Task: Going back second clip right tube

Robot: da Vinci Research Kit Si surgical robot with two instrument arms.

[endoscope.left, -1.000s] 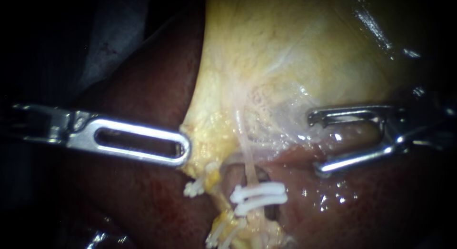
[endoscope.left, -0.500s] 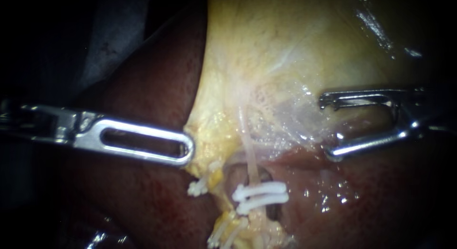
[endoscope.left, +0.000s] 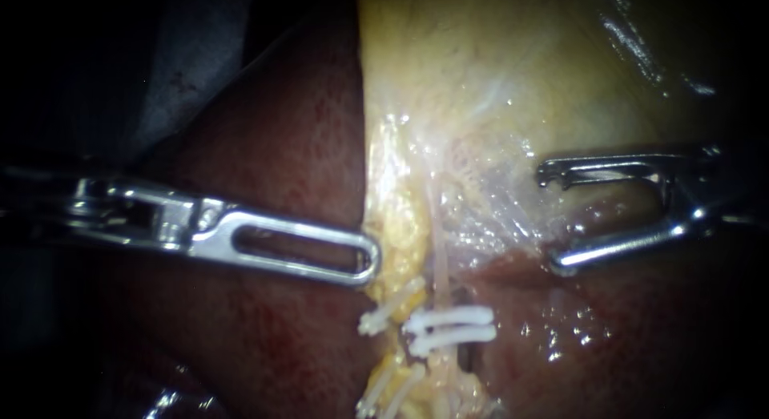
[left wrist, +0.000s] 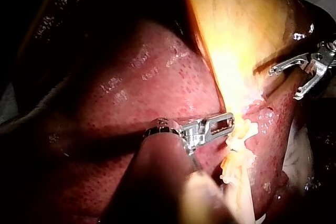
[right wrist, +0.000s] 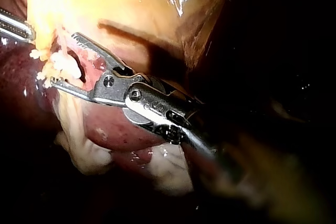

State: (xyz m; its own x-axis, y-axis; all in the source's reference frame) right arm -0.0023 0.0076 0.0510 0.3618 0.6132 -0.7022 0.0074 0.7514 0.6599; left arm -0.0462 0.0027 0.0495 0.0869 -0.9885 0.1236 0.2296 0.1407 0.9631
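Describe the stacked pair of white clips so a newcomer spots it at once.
Follow the yellow gallbladder down to its narrow lower end. There the clip pair sits across a thin pale tube. Unlike the slanted clip beside it, these two lie level, one stacked above the other.

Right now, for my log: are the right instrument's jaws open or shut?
Open: the right instrument shows a wide gap between its jaws, with nothing gripped between them.
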